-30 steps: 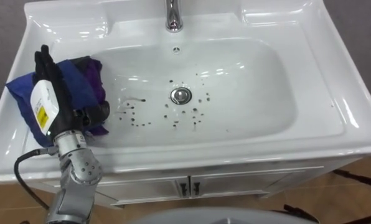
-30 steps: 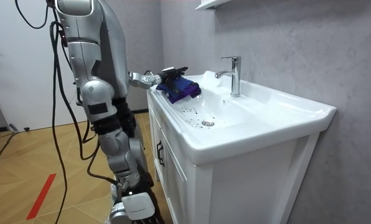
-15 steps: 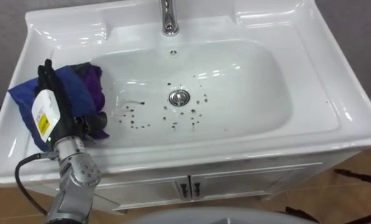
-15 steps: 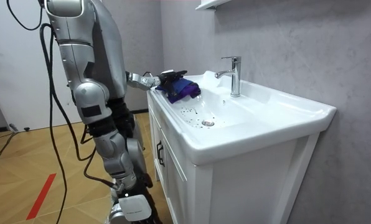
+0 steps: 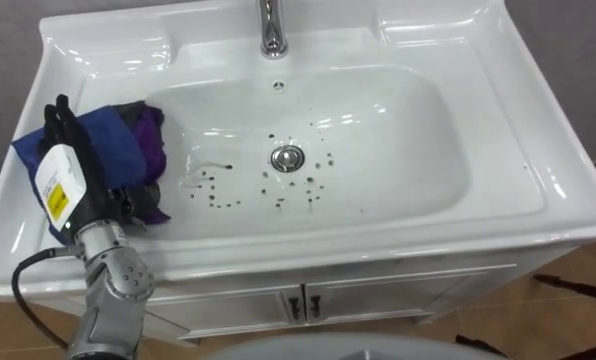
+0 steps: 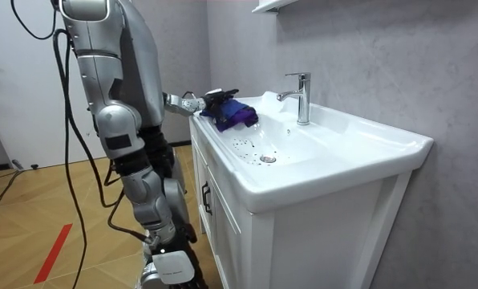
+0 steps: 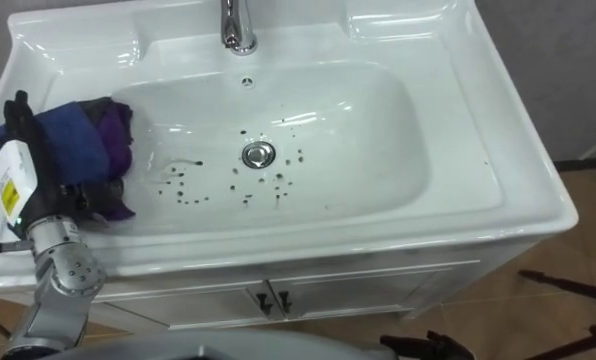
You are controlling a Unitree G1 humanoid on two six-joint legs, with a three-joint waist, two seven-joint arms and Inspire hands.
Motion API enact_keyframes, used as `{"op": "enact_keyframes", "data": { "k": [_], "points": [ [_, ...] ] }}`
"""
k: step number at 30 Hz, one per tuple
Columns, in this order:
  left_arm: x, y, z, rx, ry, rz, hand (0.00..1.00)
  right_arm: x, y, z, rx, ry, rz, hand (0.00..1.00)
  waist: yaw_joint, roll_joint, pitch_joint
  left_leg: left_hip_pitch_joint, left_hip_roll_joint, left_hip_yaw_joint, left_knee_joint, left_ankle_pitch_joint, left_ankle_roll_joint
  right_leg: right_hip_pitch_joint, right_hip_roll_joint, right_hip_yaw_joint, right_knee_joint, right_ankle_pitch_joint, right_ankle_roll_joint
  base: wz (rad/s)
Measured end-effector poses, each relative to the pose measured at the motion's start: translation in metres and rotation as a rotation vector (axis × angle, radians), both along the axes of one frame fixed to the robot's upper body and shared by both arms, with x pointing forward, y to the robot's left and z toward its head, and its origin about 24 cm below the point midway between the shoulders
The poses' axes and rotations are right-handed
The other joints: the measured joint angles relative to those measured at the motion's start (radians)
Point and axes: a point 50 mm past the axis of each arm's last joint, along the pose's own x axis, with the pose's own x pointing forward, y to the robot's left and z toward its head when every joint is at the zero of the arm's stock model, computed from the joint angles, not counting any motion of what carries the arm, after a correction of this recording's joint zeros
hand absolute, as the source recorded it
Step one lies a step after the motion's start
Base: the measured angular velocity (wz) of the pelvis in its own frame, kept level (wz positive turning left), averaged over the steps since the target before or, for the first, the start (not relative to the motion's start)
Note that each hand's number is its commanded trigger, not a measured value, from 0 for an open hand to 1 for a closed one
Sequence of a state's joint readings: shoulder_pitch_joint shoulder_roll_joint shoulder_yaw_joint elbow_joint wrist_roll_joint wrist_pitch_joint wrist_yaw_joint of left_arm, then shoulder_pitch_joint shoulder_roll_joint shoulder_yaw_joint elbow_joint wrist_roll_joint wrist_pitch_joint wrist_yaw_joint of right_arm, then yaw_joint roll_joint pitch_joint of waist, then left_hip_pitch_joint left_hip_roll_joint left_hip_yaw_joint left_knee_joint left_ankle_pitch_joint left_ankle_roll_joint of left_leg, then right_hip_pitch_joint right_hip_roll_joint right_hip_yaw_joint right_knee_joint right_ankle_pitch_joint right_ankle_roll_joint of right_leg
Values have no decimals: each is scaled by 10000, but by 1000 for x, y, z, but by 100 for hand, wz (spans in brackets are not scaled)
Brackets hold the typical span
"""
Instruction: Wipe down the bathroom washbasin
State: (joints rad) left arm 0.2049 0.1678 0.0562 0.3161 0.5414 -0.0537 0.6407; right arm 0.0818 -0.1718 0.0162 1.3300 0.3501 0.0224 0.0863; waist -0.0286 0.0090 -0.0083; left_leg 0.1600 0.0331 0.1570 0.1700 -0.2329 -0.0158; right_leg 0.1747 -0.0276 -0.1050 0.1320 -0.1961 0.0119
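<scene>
- My left hand lies on the blue and purple cloth, fingers straight and close together, pressing flat on it; my thumb seems to rest against the cloth's near fold.
- The cloth is bunched over the left rim of the white basin. Its purple part hangs down the bowl's left slope, and its blue corner reaches toward the counter's left edge.
- Dark specks are scattered over the bowl's floor, from just right of the cloth to around the drain. None touch the cloth.
- The bowl's right half and the right and front rims are bare, open room for sweeping.
- The chrome faucet stands at the middle of the back edge, well apart from my hand.
- In the room view I stand upright at the counter's left end.
</scene>
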Motion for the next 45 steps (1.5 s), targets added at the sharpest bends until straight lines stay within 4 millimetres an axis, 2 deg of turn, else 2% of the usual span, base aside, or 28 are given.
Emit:
{"op": "enact_keyframes", "data": {
  "k": [9,20,24,25,26,27,28,38,45],
  "points": [
    [-8,5,0,514,-234,537,0,-1,-1,0,-22,-8,-83,0,53,0,0,27,-1,-25,-2,1,-1,14,-4,-6,21,0,0,0],
    [-19,9,-17,294,838,549,0,-4,-2,0,-47,169,-350,0,76,62,-16,102,-5,-39,-53,14,-2,162,-2,-36,17,-3,0,0],
    [-18,11,-23,147,1258,474,0,-4,-6,1,-175,351,-297,0,122,173,-50,265,-26,18,-174,119,-10,183,-5,28,33,-3,-1,-3],
    [-17,11,-26,81,1400,492,23,-4,-8,2,-227,377,-233,0,114,224,-67,284,-38,24,-182,161,-6,188,-16,41,35,-3,-2,-5],
    [-17,12,-27,69,1464,490,61,-4,-8,2,-239,392,-219,0,108,236,-68,289,-45,30,-182,188,-6,190,-25,46,39,-4,-3,0],
    [-16,13,-28,59,1555,494,90,-4,-8,2,-232,449,-205,0,91,241,-67,303,-48,48,-186,231,-10,186,-27,69,43,-5,-8,-5],
    [-16,14,-29,52,1620,518,100,-4,-8,2,-223,497,-199,0,85,239,-68,329,-44,69,-188,252,-19,180,-23,100,33,-12,-22,-6],
    [-15,16,-30,369,1608,625,100,-2,-8,2,-362,613,-11,0,48,198,-92,457,-38,102,-188,271,-23,160,-14,222,176,-34,-47,-3],
    [-13,24,-26,730,1251,1095,100,-2,-8,2,-439,751,96,0,29,150,-122,484,-39,99,-197,271,-23,181,-15,230,194,-33,-46,0]
  ]
}}
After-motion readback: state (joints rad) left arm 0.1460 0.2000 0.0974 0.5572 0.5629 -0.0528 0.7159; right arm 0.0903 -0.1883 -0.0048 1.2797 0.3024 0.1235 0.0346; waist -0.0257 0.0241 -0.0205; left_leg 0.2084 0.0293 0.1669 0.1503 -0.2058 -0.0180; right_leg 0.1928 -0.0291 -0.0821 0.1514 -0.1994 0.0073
